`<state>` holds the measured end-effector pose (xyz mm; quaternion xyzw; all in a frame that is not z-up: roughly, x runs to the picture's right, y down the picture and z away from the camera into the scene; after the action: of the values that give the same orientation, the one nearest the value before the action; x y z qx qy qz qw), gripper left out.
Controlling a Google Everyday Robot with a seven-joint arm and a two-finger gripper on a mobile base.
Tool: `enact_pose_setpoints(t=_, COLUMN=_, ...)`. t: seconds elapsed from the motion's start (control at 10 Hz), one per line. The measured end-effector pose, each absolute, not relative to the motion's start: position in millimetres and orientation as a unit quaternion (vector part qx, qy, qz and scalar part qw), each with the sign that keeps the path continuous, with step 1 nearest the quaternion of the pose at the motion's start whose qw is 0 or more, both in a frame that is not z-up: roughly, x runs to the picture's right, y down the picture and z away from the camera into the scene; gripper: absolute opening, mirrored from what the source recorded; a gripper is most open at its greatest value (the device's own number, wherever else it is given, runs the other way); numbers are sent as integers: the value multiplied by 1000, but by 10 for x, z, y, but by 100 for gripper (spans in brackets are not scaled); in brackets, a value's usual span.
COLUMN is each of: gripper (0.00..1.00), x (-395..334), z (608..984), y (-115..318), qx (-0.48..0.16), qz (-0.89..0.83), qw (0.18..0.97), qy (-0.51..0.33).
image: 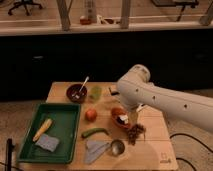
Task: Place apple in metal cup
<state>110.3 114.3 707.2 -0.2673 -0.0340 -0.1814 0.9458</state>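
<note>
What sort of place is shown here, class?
Likely a robot test area in an office or lab: a wooden table laid with props, a green tray, an office chair behind. The gripper hangs over the reddish-brown bowl.

Round orange-red apple (90, 114) lies apart from the claw (132, 119); shiny metal cup (117, 147) stands upright.

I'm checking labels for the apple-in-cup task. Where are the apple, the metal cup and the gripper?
apple (90, 114): camera view, middle of the fruit.
metal cup (118, 147): camera view, inside its round mouth.
gripper (133, 117): camera view, arm's tip, over the reddish-brown bowl (115, 112).
</note>
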Motion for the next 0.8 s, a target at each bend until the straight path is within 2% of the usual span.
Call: enact_pose_setpoints(t=0.8, gripper=80, x=717, z=7300, y=1100, qx=-261, qz=-215, qw=938, qy=-71)
